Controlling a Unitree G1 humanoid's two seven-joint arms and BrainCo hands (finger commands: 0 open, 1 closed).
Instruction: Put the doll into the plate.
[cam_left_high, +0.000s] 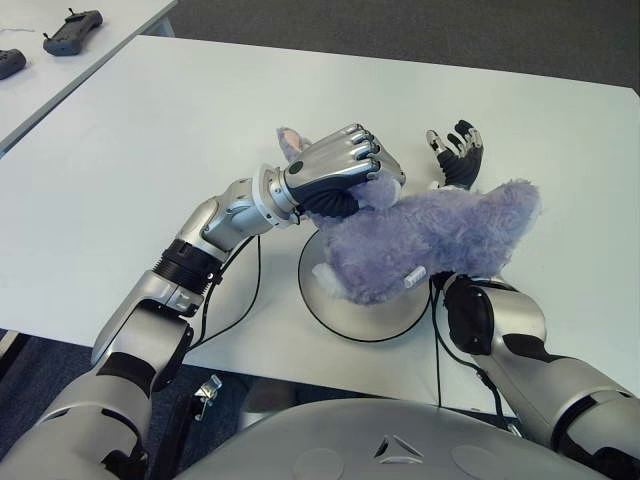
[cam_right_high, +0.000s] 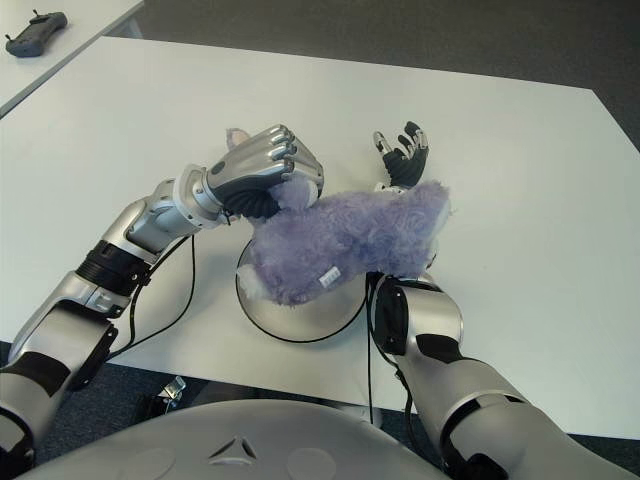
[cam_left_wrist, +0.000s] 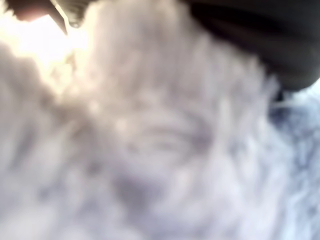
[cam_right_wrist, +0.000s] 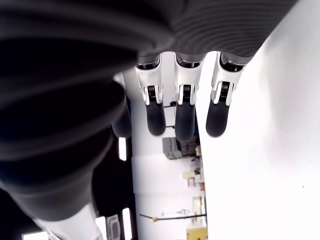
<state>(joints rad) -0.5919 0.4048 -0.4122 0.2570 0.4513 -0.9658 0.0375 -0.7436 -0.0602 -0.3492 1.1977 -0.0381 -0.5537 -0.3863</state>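
A fluffy purple doll (cam_left_high: 430, 240) hangs over the white round plate (cam_left_high: 345, 310) near the table's front edge, and I cannot tell whether it touches the plate. My left hand (cam_left_high: 340, 168) is shut on the doll's head end, fingers curled over the top; a pinkish ear (cam_left_high: 290, 142) sticks out behind it. Purple fur (cam_left_wrist: 150, 140) fills the left wrist view. My right hand (cam_left_high: 456, 155) shows just beyond the doll, to the right of the left hand, fingers (cam_right_wrist: 185, 112) spread and holding nothing. The doll hides the area near the right wrist.
The white table (cam_left_high: 150, 150) stretches to the left and back. A second table at the far left carries a dark controller (cam_left_high: 72, 30) and another dark device (cam_left_high: 10, 62). Grey floor lies beyond the table's back edge.
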